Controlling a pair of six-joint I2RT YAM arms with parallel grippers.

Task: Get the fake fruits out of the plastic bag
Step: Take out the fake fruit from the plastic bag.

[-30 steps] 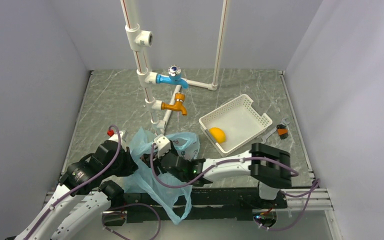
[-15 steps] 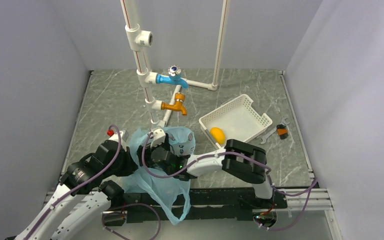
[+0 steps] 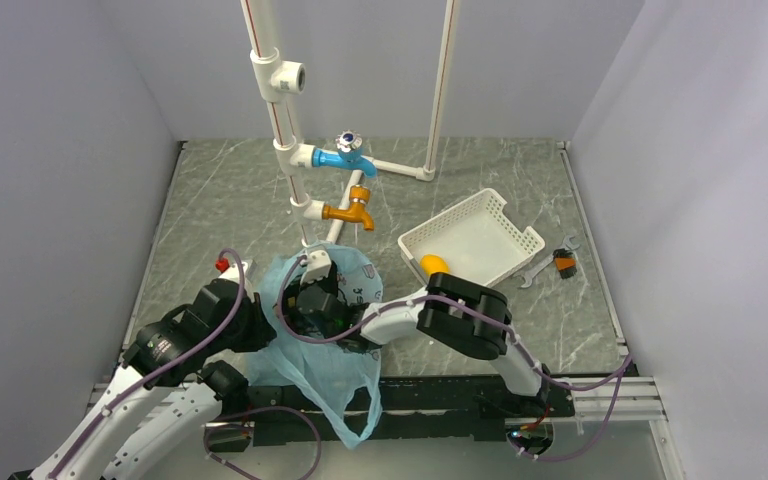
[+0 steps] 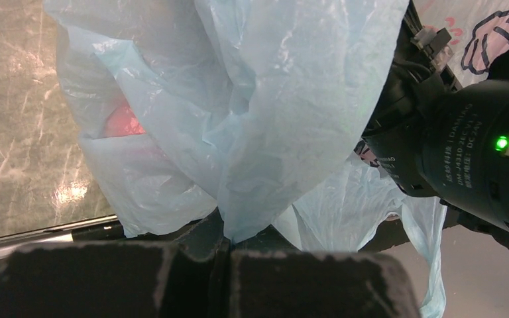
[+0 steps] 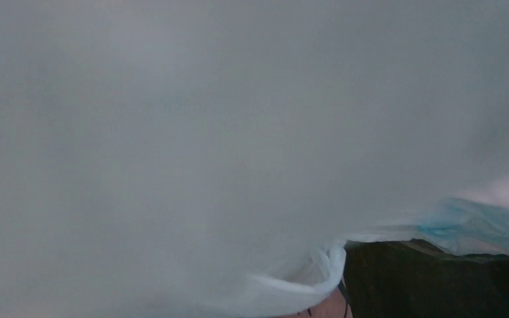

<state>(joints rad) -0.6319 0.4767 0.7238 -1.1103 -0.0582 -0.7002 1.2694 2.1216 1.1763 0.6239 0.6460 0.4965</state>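
- The left gripper (image 4: 227,246) was clamped shut on a fold of the thin, crinkly, translucent light-blue plastic bag (image 4: 285,99) at the near edge of the grey marbled table (image 3: 220,200). The film bunched upward from between its jaws.
- A red-orange fruit (image 4: 122,122) showed as a blur through the bag's wall, inside the bag, up and left of that grip.
- The right gripper (image 3: 310,300) was sunk in the bag's mouth, just beyond the left one. Film smothered its wrist camera, so whether its jaws stood apart could not be told.
- Farther right, well apart from both grippers, an orange-yellow oval fruit (image 3: 433,264) lay in the near corner of the white slotted plastic basket (image 3: 480,245).
- Beyond stood white pipes carrying an orange tap (image 3: 348,211) and a blue tap (image 3: 343,157).
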